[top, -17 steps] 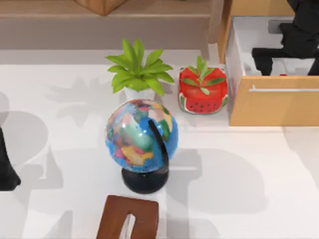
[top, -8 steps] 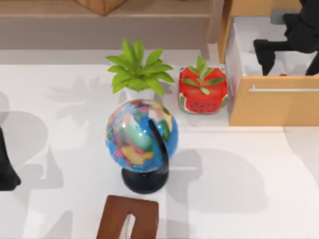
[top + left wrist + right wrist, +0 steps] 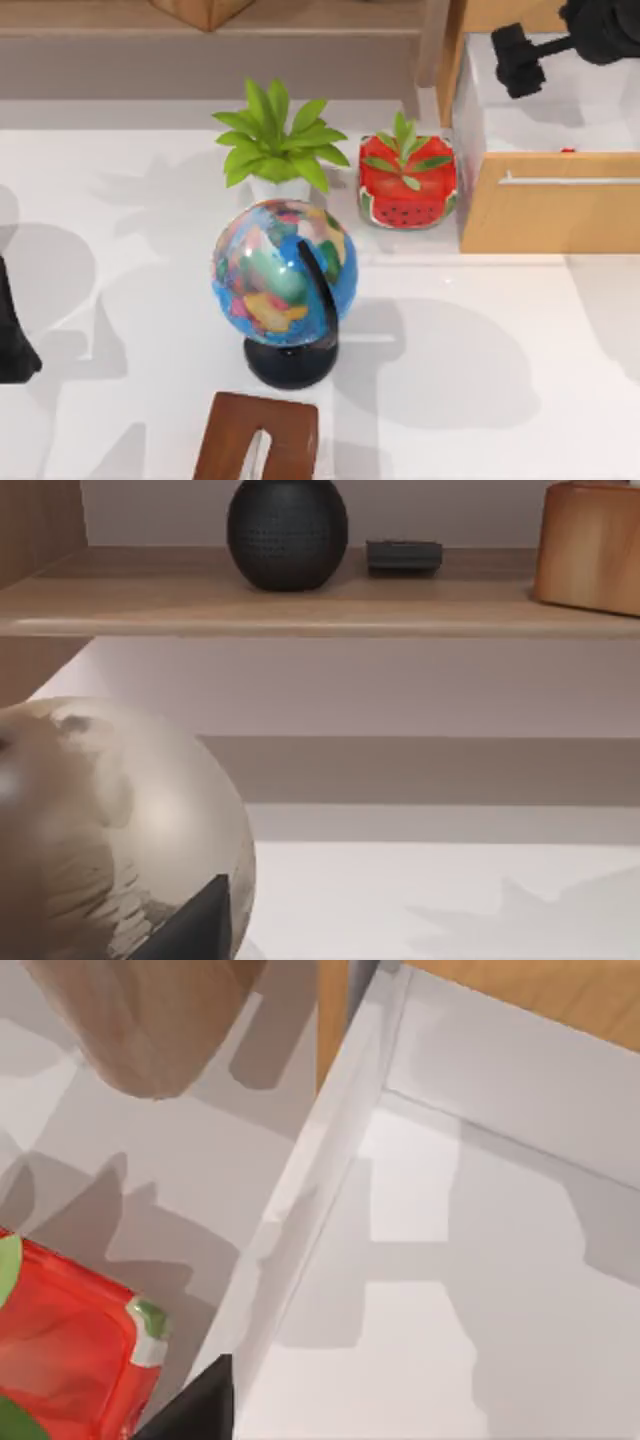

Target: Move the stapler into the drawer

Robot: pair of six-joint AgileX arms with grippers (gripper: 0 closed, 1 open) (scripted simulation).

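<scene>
Bright, even overhead light casts soft grey shadows of the globe [image 3: 285, 272] and potted plant [image 3: 278, 145] across the white table [image 3: 480, 360].

Drawer [image 3: 548, 205] open, white interior holding a red object; watermelon planter [image 3: 408, 183] just beside its left wall; globe [image 3: 284, 272] mid-table.

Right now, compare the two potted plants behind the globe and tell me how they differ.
The left plant has long bright green leaves spreading wide over a small white pot; the watermelon planter carries a much smaller sprig of darker leaves. The left plant's pot is nearly hidden under its foliage; the watermelon planter is a red cube in plain sight. The watermelon planter stands nearer the drawer. Both stand upright on the table.
</scene>
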